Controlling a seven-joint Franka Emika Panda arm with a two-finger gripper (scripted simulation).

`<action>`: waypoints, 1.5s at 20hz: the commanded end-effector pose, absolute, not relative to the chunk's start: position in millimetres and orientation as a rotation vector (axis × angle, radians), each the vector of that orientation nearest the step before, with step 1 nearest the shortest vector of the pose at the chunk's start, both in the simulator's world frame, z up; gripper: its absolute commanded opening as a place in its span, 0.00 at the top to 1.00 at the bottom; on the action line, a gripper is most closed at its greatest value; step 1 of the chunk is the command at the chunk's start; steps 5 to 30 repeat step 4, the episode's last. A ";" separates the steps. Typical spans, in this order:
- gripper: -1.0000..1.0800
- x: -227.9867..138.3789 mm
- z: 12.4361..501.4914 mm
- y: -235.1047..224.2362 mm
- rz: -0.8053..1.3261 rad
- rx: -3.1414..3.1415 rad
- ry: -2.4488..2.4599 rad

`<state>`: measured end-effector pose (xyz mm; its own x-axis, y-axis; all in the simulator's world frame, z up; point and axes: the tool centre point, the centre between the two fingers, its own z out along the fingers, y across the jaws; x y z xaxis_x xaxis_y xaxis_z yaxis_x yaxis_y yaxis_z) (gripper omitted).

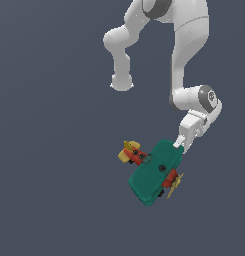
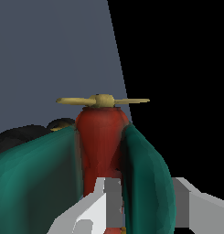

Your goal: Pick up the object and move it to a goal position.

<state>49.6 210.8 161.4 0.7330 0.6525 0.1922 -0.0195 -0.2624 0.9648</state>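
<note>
A plain, flat blue-grey surface point(image 1: 49, 190) fills the exterior view. The toy biplane point(image 1: 155, 172) shows at the frame's lower right; whether it touches the surface cannot be told.

The toy biplane point(image 1: 155, 172) looks smooth, slightly glossy plastic; the hand point(image 2: 145, 208) matt white.

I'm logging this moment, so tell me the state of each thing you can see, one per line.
Toy biplane: tilted, one wing edge meeting the gripper; whether it is lifted cannot be told.
Yellow propeller: blades level in the wrist view, pointing away from the camera.
Gripper: at the wing edge, a finger on either side of a teal wing; a firm clamp cannot be confirmed.
</note>
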 end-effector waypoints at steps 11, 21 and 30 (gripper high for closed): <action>1.00 51.3 163.9 209.9 0.699 1.730 0.500; 1.00 51.3 163.9 209.9 0.699 1.730 0.500; 1.00 51.3 163.9 209.9 0.699 1.730 0.500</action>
